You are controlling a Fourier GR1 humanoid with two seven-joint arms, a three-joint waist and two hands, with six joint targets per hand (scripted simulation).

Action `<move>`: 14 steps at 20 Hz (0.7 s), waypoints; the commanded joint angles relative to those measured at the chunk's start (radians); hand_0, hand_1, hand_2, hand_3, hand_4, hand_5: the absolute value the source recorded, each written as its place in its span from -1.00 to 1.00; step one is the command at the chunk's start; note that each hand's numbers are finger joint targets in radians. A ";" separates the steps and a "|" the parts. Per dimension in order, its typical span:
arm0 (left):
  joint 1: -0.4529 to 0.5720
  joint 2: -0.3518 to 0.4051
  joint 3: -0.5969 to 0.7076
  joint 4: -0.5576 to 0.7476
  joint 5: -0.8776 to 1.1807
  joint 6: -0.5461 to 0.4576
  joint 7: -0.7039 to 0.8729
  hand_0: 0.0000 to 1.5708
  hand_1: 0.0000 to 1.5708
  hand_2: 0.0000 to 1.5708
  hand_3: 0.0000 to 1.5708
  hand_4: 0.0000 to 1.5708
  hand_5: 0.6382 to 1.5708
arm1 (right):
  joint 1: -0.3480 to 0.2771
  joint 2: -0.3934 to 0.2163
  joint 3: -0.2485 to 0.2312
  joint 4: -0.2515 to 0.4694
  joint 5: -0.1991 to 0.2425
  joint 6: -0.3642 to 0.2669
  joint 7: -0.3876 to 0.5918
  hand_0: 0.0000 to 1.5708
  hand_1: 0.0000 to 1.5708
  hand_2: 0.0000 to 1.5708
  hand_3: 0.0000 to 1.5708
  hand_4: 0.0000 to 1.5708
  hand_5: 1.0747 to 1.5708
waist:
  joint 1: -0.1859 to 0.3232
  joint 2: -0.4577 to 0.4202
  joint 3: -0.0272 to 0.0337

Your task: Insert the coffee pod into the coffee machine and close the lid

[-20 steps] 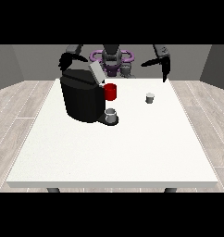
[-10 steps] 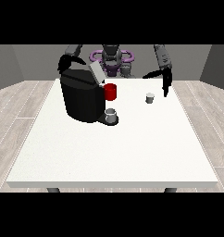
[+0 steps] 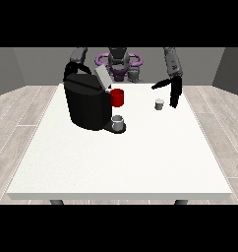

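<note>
Front view: a large white rectangular table (image 3: pixel 116 162) carries all items; a black, boxy coffee machine (image 3: pixel 87 104) stands near the table's far edge, toward the far corner at the view's left; its grey lid (image 3: pixel 102 77) is raised and tilted, so the machine is open; a red cylindrical container (image 3: pixel 117 97) sits against the machine's side that faces the view's right; a small grey cup (image 3: pixel 118 121) rests on the machine's base tray, below the red container. The small white coffee pod (image 3: pixel 160 104) stands upright on the table near the far edge, toward the view's right, well apart from the machine. The hand at the view's right (image 3: pixel 173 92) hangs just beside the pod, on its right, fingers straight and pointing down, thumb spread out toward the view's left above the pod; contact with the pod cannot be confirmed. The hand at the view's left (image 3: pixel 72 69) sits behind the machine's top rear; whether its fingers are apart or together cannot be told.
</note>
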 commanded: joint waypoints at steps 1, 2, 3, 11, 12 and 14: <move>-0.053 0.003 -0.030 -0.001 -0.054 0.016 0.022 -0.87 -0.87 -0.36 -1.00 -1.00 1.00 | -0.034 -0.034 -0.056 0.128 -0.007 0.020 -0.109 -1.00 -1.00 -1.00 -1.00 -0.45 1.00 | 0.026 0.042 0.0007; -0.020 0.001 -0.006 0.094 -0.074 0.057 -0.074 -0.72 -0.72 -0.33 -0.72 -1.00 1.00 | -0.014 -0.005 -0.005 0.051 0.018 -0.007 -0.033 -1.00 -1.00 -1.00 -1.00 -0.46 1.00 | 0.004 0.018 0.0000; -0.039 -0.026 -0.031 0.080 -0.088 0.055 -0.029 -0.43 -0.43 -0.23 -0.62 -1.00 1.00 | -0.049 0.008 -0.016 0.103 0.022 -0.032 -0.034 -1.00 -1.00 -1.00 -1.00 -0.46 1.00 | 0.025 0.008 0.0002; -0.058 -0.004 -0.084 0.158 -0.211 0.118 -0.036 -0.26 -0.26 -0.08 -0.40 -1.00 1.00 | -0.053 -0.008 -0.023 0.129 0.027 -0.019 -0.063 -1.00 -1.00 -1.00 -1.00 -0.50 1.00 | 0.007 0.035 0.0005; -0.051 0.023 -0.068 0.199 -0.207 0.080 -0.029 -0.24 -0.24 -0.09 -0.40 -1.00 1.00 | -0.003 -0.009 0.001 0.077 0.018 0.006 -0.010 -1.00 -1.00 -1.00 -1.00 -0.51 1.00 | -0.015 -0.022 0.0002; -0.058 0.037 -0.062 0.233 -0.231 0.118 -0.118 -0.32 -0.32 -0.12 -0.44 -1.00 1.00 | -0.019 -0.022 -0.017 0.084 -0.005 0.030 -0.039 -1.00 -1.00 -1.00 -1.00 -0.45 1.00 | -0.023 0.028 0.0001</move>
